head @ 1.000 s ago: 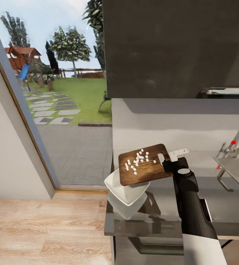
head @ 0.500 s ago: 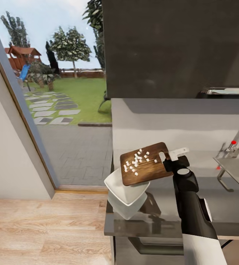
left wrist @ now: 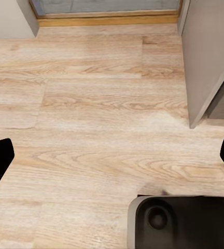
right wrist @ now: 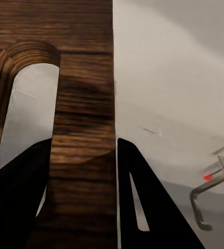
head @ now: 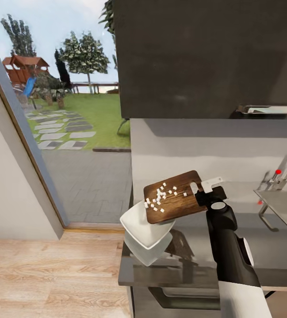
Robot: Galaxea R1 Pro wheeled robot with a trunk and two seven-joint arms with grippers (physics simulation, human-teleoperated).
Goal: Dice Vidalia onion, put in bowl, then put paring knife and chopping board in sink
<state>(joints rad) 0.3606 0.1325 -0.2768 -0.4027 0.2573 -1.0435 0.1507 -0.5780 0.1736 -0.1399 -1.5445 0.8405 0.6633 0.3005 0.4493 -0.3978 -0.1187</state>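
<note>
Onion's diced; your right gripper point(head: 204, 193) is clamped on the tilted chopping board point(head: 174, 197) above the bowl point(head: 145, 224), dice point(head: 161, 196) unpoured. Sink drop pending.

- A tall glass door point(head: 50, 110) looks out on a sunlit lawn point(head: 94, 115), trees and a playground.
- Light wood plank floor point(head: 50, 274) runs indoors.
- A dark wall cabinet point(head: 205, 57) hangs above a pale grey backsplash point(head: 196, 145).
</note>
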